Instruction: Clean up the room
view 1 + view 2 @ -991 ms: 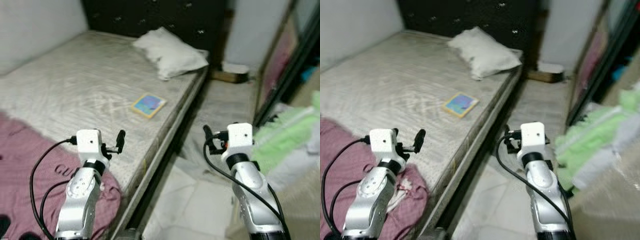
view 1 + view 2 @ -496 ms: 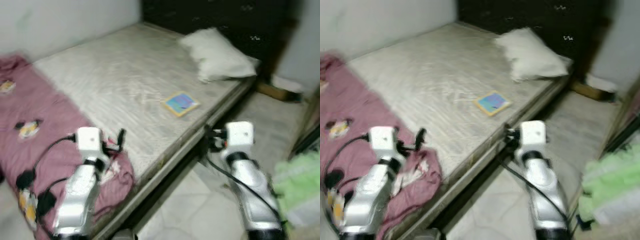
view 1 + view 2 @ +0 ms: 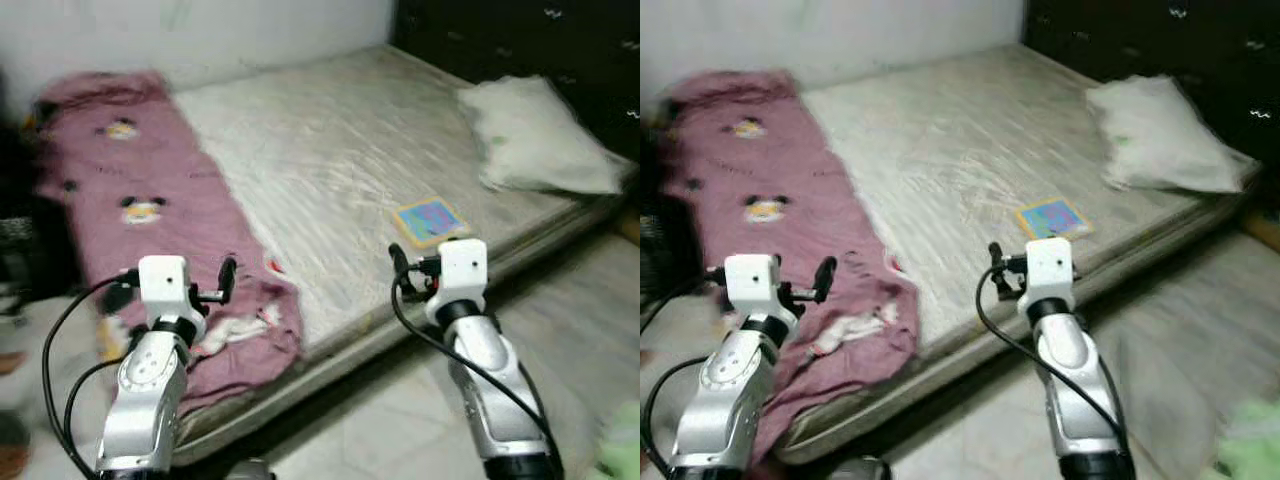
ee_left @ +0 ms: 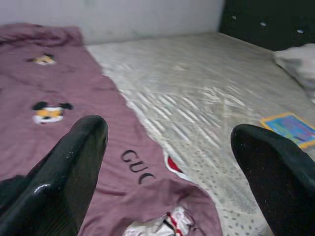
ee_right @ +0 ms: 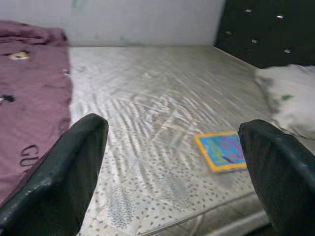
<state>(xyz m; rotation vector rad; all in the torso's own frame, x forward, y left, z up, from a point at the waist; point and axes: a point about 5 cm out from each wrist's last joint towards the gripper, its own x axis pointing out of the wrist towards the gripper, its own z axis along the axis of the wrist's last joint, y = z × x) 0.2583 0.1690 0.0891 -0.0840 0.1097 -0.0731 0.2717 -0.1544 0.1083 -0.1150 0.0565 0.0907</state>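
Two grippers are up in front of you, and both have their fingers spread wide with nothing held. Your left gripper (image 3: 226, 280) hangs over the near corner of the pink blanket (image 3: 150, 200), which covers the left part of the bed (image 3: 330, 150). Your right gripper (image 3: 398, 268) hangs at the bed's near edge. The small blue and yellow book (image 3: 428, 220) lies flat on the bare mattress just past it, a bit to the right. A white pillow (image 3: 535, 140) sits further right by the dark headboard (image 3: 520, 40). Something white and red (image 4: 165, 223) peeks out by the blanket's near corner; it may be a wrapper, but it is too blurry to tell. Since a second ago your view has swung left, so you see much more of the blanket, and the pillow is now far right. The book has not moved on the bed.
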